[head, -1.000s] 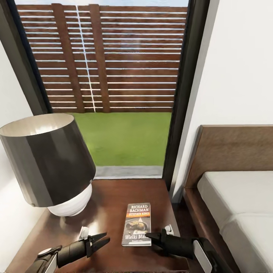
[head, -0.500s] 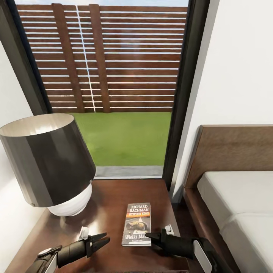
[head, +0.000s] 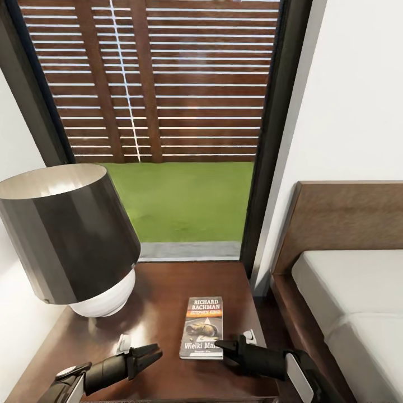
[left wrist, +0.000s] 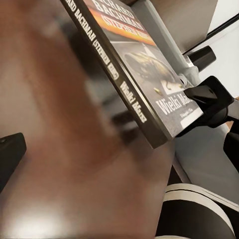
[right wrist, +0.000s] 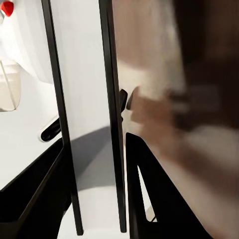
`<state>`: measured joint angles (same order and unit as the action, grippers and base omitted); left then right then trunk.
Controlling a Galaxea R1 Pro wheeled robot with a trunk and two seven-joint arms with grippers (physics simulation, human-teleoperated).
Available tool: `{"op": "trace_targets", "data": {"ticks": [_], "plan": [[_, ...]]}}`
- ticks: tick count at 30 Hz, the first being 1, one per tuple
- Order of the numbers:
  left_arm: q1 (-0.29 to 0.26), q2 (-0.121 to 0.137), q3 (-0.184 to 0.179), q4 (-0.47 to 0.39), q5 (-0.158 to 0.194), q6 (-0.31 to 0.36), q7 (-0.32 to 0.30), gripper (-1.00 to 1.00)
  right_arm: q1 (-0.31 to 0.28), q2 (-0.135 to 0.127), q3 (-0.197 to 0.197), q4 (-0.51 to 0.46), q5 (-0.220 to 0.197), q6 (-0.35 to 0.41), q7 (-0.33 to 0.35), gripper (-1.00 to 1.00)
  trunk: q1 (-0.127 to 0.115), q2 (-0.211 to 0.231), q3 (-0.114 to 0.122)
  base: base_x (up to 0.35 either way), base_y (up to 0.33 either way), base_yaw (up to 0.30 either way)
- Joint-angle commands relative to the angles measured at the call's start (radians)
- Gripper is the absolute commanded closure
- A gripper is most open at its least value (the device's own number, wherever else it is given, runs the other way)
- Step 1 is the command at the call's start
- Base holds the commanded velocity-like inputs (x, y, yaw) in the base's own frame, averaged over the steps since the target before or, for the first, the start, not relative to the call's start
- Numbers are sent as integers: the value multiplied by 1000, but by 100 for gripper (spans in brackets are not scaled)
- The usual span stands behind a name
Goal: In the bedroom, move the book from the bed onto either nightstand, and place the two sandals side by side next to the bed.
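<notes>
Dark-brown glossy wood fills the lower centre of my head view: this is the nightstand (head: 162, 291). The book (head: 202, 327) is held above it by my right gripper, cover up, lower centre of the frame, with white "Richard Bachman" lettering over an orange band. The lamp (head: 70, 240), dark shade on a white round base, stands on the same top at the left. The bed (head: 347, 291), grey mattress and brown headboard, occupies the right edge.

My right gripper (head: 224, 347) sits at the book's lower right corner, its fingers closed on the book, one on each cover. My left gripper (head: 152, 352) hovers over the wood left of the book, apart from it, fingers slightly spread and holding nothing. In the left wrist view the book (left wrist: 144, 74) is held above the wood.
</notes>
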<state>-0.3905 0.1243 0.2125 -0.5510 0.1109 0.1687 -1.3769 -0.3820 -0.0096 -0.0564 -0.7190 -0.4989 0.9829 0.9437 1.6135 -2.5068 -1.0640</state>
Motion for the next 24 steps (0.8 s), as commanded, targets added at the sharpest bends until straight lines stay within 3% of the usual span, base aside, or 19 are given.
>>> {"op": "trace_targets", "data": {"ticks": [1, 15, 21, 24], "plan": [[-1, 0, 1, 0, 1, 11, -4, -100, 0, 0, 0, 9, 26, -5, -8, 100, 0, 0, -1, 0, 0, 0], [-1, 0, 1, 0, 1, 11, -4, -100, 0, 0, 0, 9, 27, -5, -8, 100, 0, 0, -1, 0, 0, 0], [-1, 0, 1, 0, 1, 12, -4, -100, 0, 0, 0, 9, 27, -5, -8, 100, -3, 1, 22, 0, 0, 0], [-1, 0, 1, 0, 1, 12, -4, -100, 0, 0, 0, 9, 27, -5, -8, 100, -3, 1, 22, 0, 0, 0]]}}
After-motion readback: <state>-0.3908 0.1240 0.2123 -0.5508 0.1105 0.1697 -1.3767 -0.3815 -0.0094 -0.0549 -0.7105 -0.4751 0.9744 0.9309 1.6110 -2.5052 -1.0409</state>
